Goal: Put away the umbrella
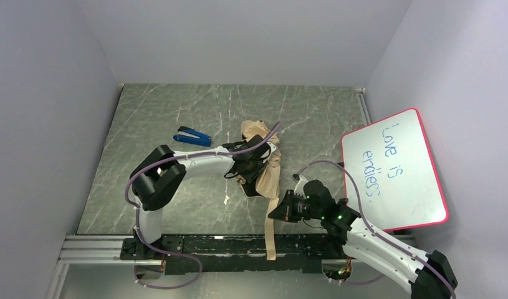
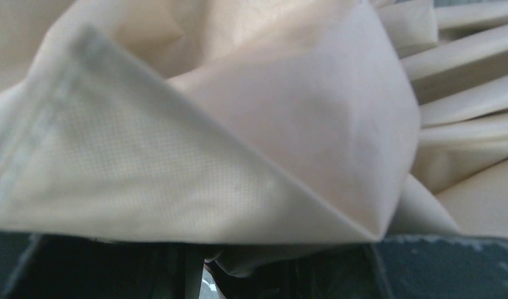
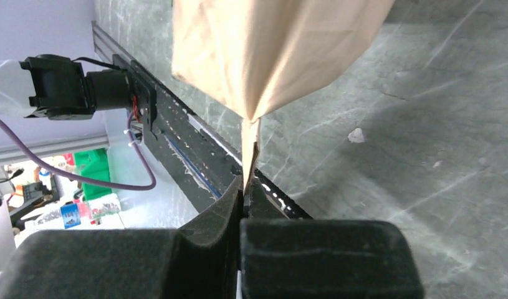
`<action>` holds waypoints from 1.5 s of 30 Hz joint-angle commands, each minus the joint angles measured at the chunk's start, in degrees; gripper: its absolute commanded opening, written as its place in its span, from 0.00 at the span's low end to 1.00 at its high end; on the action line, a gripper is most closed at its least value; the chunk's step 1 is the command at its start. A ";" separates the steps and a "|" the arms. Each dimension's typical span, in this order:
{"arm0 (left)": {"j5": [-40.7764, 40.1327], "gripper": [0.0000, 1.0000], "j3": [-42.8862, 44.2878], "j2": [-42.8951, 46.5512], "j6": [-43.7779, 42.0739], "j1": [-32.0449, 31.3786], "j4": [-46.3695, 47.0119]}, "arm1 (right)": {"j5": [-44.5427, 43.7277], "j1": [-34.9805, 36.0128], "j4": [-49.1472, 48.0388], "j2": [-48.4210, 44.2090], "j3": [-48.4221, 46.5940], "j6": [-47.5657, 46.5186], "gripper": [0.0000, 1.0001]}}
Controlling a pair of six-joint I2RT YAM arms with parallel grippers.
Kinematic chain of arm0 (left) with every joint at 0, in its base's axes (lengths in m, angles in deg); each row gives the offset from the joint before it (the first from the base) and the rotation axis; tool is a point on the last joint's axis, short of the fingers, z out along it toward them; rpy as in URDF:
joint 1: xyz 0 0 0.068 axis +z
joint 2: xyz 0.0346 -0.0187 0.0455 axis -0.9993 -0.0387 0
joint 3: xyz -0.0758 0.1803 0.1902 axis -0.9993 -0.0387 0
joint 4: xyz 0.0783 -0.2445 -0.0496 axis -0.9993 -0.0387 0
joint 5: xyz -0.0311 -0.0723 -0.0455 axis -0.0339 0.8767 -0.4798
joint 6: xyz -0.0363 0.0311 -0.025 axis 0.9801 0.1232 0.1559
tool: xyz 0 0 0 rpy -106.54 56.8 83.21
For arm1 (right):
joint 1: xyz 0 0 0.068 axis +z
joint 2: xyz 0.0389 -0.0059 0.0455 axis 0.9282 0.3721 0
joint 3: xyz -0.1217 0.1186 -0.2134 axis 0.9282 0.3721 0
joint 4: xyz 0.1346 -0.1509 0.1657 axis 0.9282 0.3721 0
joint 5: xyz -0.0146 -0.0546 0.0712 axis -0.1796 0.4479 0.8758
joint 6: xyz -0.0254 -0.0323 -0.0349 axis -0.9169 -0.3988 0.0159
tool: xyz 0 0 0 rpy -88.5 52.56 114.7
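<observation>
Grey-green marbled worktop [image 1: 176,205]. A pink-edged whiteboard [image 1: 394,168] with handwriting lies tilted at its right side.

The umbrella [image 1: 268,177] is mid-worktop, a bunched cream canopy. In the right wrist view we see its fabric hanging clear of the surface.

The left hand [image 1: 248,167] is buried in the bundle, its jaws part-way apart and gripping canopy folds; cloth fills its wrist view.

The right hand [image 1: 277,210] is just beside the canopy's near end, jaws pinched tight on the beige strap [image 1: 270,240], which trails over the front rail [image 1: 201,244].

A blue stapler [image 1: 192,136] lies left of the umbrella, apart from it.
</observation>
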 commanded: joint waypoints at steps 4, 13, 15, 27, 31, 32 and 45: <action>-0.02 0.44 2.39 -1.73 1.27 1.06 3.00 | -4.28 8.87 -3.63 2.60 -0.09 4.65 0.00; -0.15 0.44 1.47 -1.35 0.83 1.09 3.27 | -11.95 28.21 -10.01 12.65 -2.72 9.10 0.00; -0.22 0.44 1.28 -1.17 0.83 1.13 3.36 | -13.06 30.30 -10.59 14.12 -2.97 9.79 0.00; 1.56 0.46 -0.53 0.02 0.22 1.07 5.34 | -27.52 31.15 5.77 15.26 -7.66 9.50 0.00; 2.11 0.47 -0.56 0.15 -0.04 1.08 5.60 | -19.60 31.11 -2.60 18.62 -4.64 9.66 0.00; 2.22 0.48 -0.67 0.26 -0.17 1.08 5.52 | -18.34 31.15 -3.47 19.41 -4.10 9.79 0.00; 8.99 0.66 -1.75 12.77 -2.05 1.12 1.93 | -25.49 31.24 8.79 14.07 -9.43 9.10 0.00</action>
